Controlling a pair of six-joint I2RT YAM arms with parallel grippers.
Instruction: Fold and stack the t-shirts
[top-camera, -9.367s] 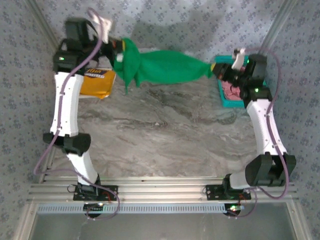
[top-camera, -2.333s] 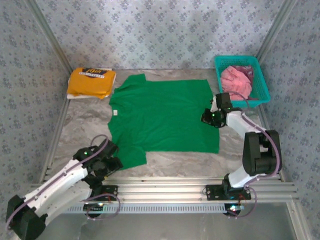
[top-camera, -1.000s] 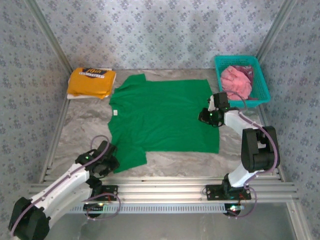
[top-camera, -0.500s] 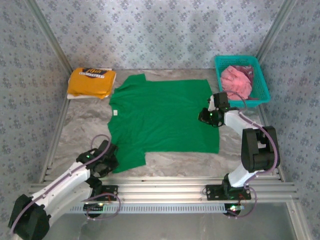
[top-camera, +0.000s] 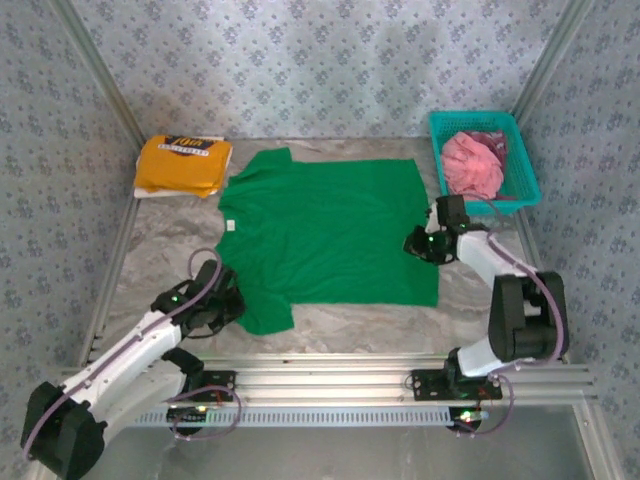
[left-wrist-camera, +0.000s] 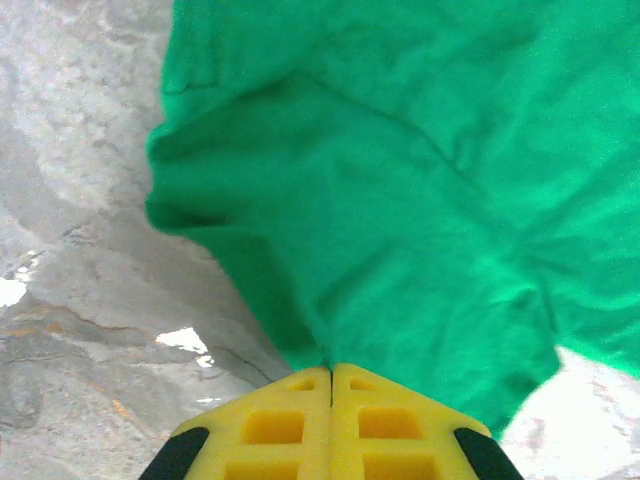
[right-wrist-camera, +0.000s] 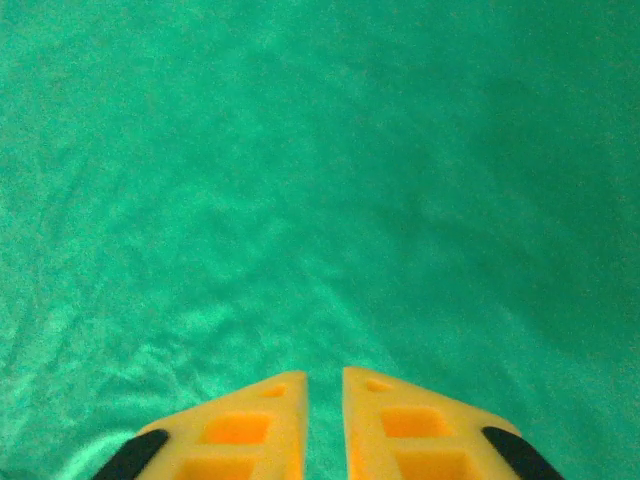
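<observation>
We see the green shirt spread flat in the middle of the table.

From above we see its whole outline, the folded orange shirt at the far left and the pink shirt in the basket. Up close, the left gripper has its jaws pressed together on the near left corner. The right gripper is low over the right edge, jaws a narrow slit apart.

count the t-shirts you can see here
4: a green t-shirt spread flat mid-table, a yellow-orange one folded far left, a pink one and a dark maroon one bunched in the teal basket; others may hide underneath.
</observation>
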